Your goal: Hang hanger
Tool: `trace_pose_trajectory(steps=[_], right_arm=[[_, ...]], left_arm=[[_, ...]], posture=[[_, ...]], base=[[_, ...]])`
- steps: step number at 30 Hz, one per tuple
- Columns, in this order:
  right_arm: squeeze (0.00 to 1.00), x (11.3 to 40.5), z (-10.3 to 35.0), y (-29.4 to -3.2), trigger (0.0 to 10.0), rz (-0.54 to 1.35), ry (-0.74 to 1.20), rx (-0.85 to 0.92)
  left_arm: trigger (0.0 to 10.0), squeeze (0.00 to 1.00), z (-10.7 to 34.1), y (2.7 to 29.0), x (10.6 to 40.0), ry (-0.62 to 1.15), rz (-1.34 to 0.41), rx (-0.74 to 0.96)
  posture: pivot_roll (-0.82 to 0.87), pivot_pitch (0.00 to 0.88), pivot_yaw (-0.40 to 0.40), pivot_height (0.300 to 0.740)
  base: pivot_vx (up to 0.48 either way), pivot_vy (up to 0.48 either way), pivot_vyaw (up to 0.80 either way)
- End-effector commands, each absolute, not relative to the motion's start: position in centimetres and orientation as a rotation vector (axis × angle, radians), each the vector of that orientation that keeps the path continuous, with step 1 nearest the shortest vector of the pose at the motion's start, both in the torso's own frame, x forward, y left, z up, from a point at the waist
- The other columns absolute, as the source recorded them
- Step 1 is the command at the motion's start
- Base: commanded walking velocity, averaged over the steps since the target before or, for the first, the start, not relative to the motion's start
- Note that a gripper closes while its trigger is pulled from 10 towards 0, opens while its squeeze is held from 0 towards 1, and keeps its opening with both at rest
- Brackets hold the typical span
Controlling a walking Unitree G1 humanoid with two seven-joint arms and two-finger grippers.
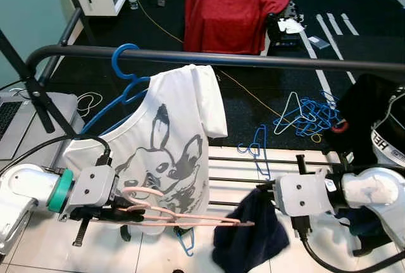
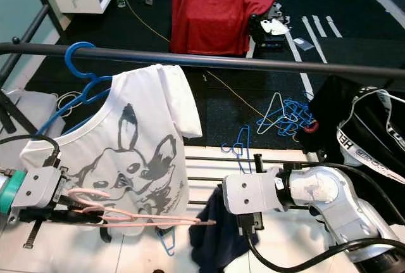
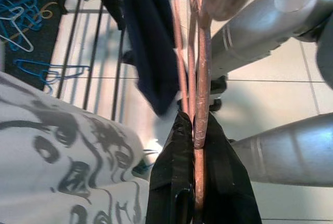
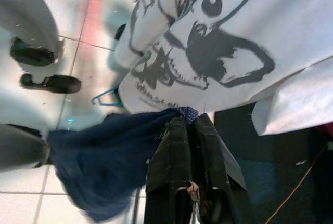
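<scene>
A black clothes rail (image 1: 253, 61) spans the scene, carrying a white dog-print T-shirt (image 1: 161, 152) on a blue hanger (image 1: 124, 73). Below it, the left gripper (image 1: 130, 208), arm reaching inward, clenches a pink hanger (image 1: 190, 217) held level in front of the shirt's lower part. The right gripper (image 4: 190, 130), arm bent inward, pinches a navy garment (image 1: 251, 232) just beside the hanger's tip.

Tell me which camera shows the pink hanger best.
Left eye view: the whole pink hanger shows, held by the left tool. Right eye view matches it. Left wrist view shows just its bars close up.
</scene>
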State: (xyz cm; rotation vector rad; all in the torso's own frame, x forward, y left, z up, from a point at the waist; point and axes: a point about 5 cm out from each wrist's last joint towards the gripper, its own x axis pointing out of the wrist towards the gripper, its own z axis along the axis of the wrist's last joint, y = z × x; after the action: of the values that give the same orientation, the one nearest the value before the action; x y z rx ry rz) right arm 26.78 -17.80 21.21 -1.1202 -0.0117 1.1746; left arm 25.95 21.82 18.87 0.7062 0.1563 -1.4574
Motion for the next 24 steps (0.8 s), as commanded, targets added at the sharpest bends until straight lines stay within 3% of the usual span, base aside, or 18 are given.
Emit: trace_pose_trajectory(steps=[1,9,11,15,21,24], right_arm=[[0.0,26.9,21.3,-17.1,10.0,1.17,-0.085,-1.124],[0.0,27.0,22.1,-16.5,10.0,1.165,-0.164,-1.108],[0.0,26.9,22.1,-16.7,10.0,1.167,-0.155,-1.113],[0.0,26.4,21.5,-17.9,10.0,1.17,-0.107,-1.136],[0.0,26.2,21.0,-17.6,10.0,1.19,-0.106,-1.137],[0.0,26.1,20.8,-16.9,10.0,1.226,-0.122,-1.122]], left_arm=[[10.0,0.0,18.2,20.9,25.6,0.156,-1.485,0.651],[10.0,0.0,17.3,18.8,26.6,0.077,-1.402,0.599],[10.0,0.0,17.3,19.1,26.6,0.085,-1.396,0.609],[10.0,0.0,18.2,22.4,26.0,0.187,-1.396,0.68],[10.0,0.0,18.7,24.2,25.0,0.261,-1.419,0.745],[10.0,0.0,19.2,24.4,26.5,0.188,-1.285,0.81]], posture=[[-0.22,0.199,0.119,0.74],[-0.24,0.201,0.114,0.74],[-0.24,0.201,0.114,0.74],[-0.23,0.2,0.121,0.74],[-0.21,0.196,0.119,0.74],[-0.21,0.19,0.115,0.74]], base=[[0.0,0.0,0.0],[0.0,0.0,0.0],[0.0,0.0,0.0],[0.0,0.0,0.0],[0.0,0.0,0.0],[0.0,0.0,0.0]])
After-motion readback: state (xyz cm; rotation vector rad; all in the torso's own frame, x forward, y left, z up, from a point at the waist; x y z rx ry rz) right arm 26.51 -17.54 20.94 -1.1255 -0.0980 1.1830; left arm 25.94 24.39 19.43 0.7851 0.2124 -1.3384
